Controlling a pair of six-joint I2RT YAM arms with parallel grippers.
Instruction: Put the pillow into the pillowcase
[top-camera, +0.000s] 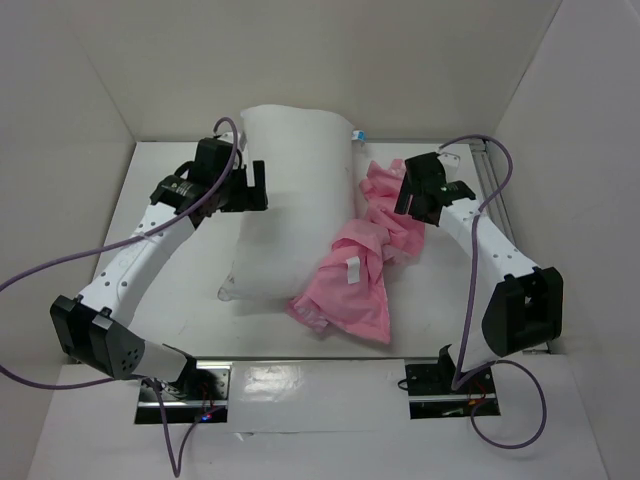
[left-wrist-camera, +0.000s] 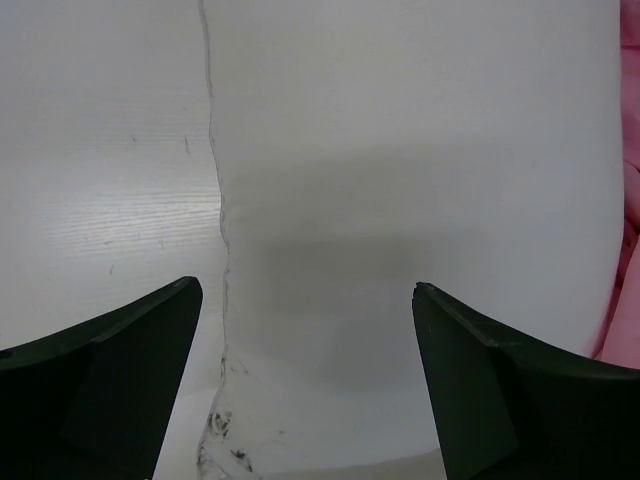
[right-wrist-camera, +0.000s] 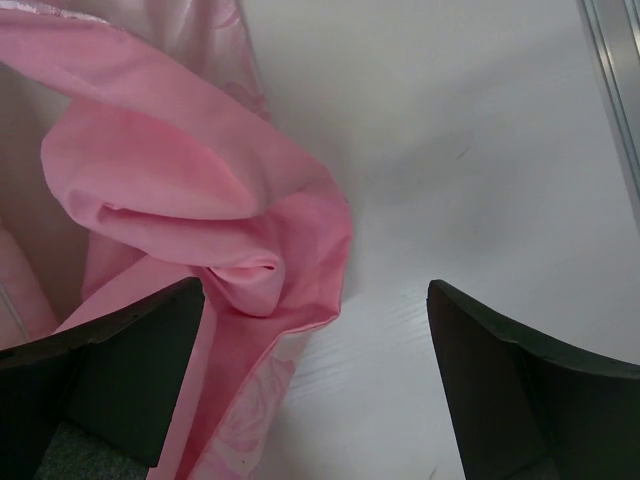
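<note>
White table (top-camera: 200, 300), white walls (top-camera: 90, 70). Large white stuffed pillow (top-camera: 295, 200) lies centre; crumpled shiny pink satin pillowcase (top-camera: 365, 265) touches its right side. Left gripper (top-camera: 250, 185) wide open, empty, over pillow's left edge; right gripper (top-camera: 415, 205) likewise over pillowcase.

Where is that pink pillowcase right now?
In the top view, the pillowcase lies crumpled right of centre, against the right edge of the pillow, its far end near the right gripper.

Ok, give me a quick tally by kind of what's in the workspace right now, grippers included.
Pillow: 1, the white pillow
Pillowcase: 1, the pink pillowcase, crumpled beside the pillow
Grippers: 2, the left gripper and the right gripper, both open and holding nothing
Total: 4
</note>
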